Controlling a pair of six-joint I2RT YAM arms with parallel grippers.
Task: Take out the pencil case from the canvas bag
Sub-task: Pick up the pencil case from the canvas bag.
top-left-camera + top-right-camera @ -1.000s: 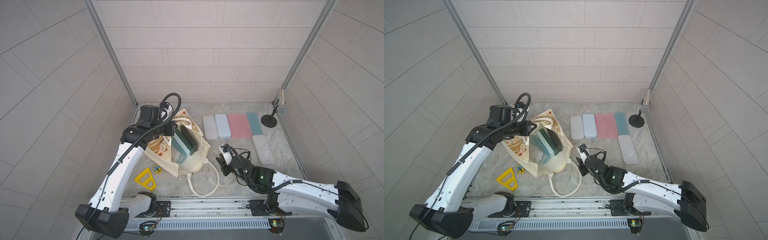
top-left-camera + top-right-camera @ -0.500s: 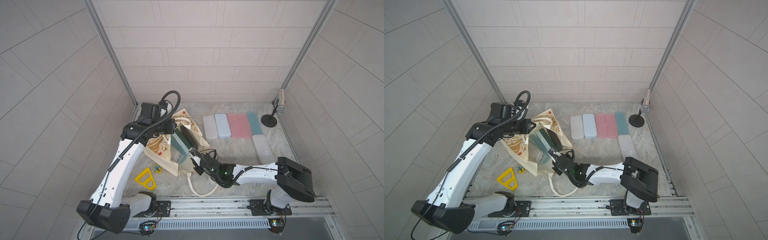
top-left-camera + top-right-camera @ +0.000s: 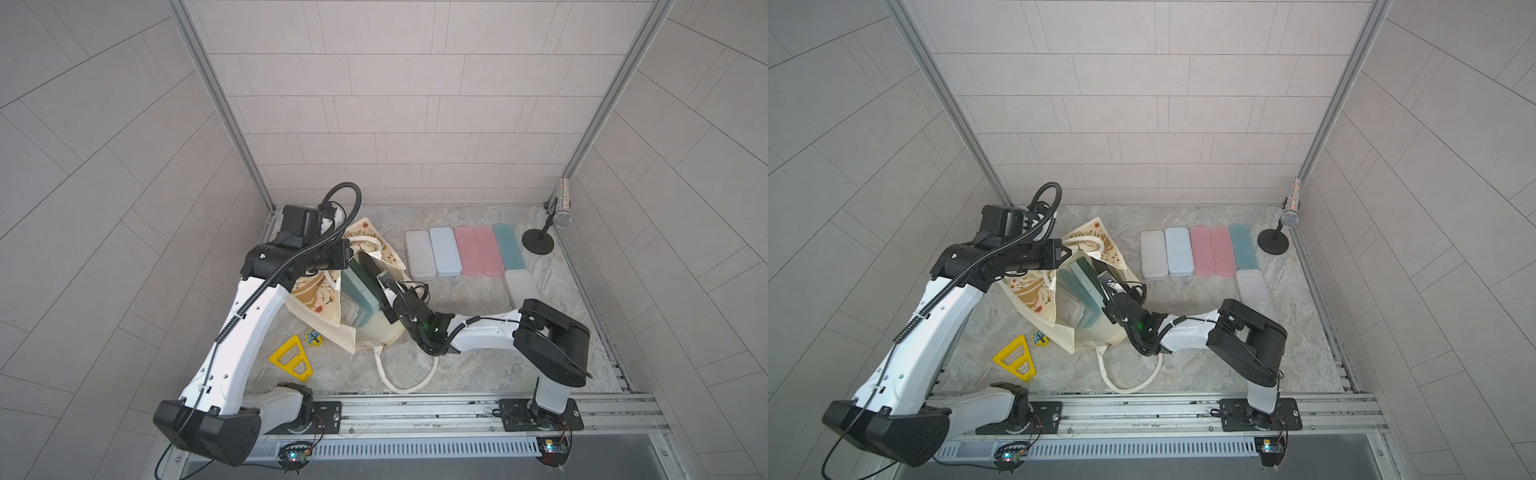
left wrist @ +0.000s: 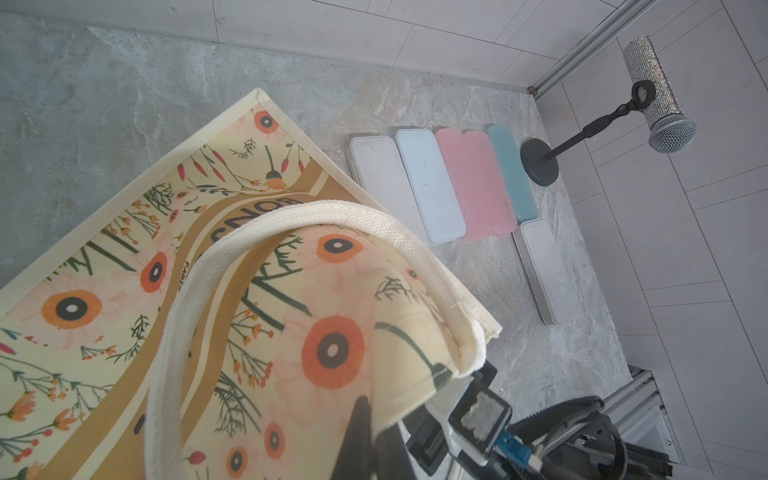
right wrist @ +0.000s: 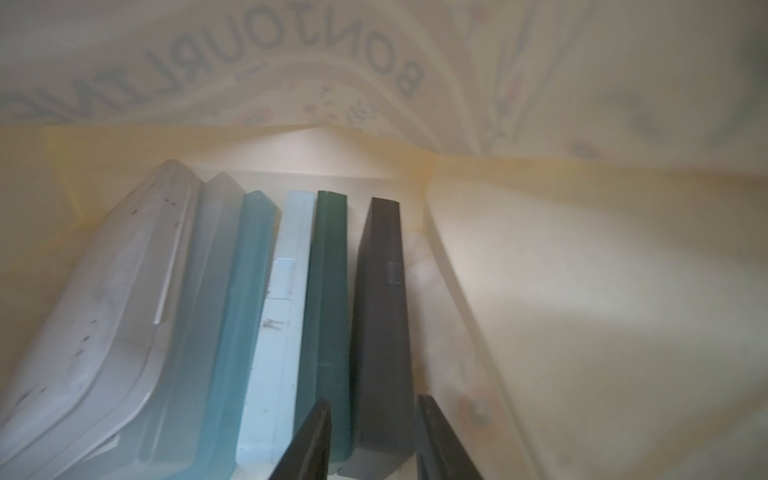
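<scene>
Now the right gripper (image 5: 374, 402) is inside the bag mouth, having swung in from the open counter (image 3: 478, 353). Its jaws are apart astride the dark pencil case (image 5: 380, 299) (not yet clamped). The left gripper (image 3: 351, 249) stays pinched on the rim of the canvas bag (image 3: 318, 291), near the counter's left edge, so the pull-out looks imminent.

The canvas bag (image 3: 320, 307) sat left-centre on the table (image 3: 478, 365), w/ my L gripper (image 3: 347, 249) on its rear rim & my R gripper (image 5: 374, 401) reaching in from the right, astride the rightmost pencil case (image 5: 380, 311) in the stack of cases (image 3: 361, 295) standing on edge inside. Right of the bag, toward the back wall, lay a row of five cases (image 3: 465, 251) side by side, w/ a sixth case (image 3: 519, 286) just in front of the row's right end & the mic stand (image 3: 538, 241) in the back-right corner. In front of the bag lay its loose handle (image 3: 405, 386); front-left, a triangle (image 3: 291, 359) w/ a small flat piece (image 3: 312, 336) just behind it.
</scene>
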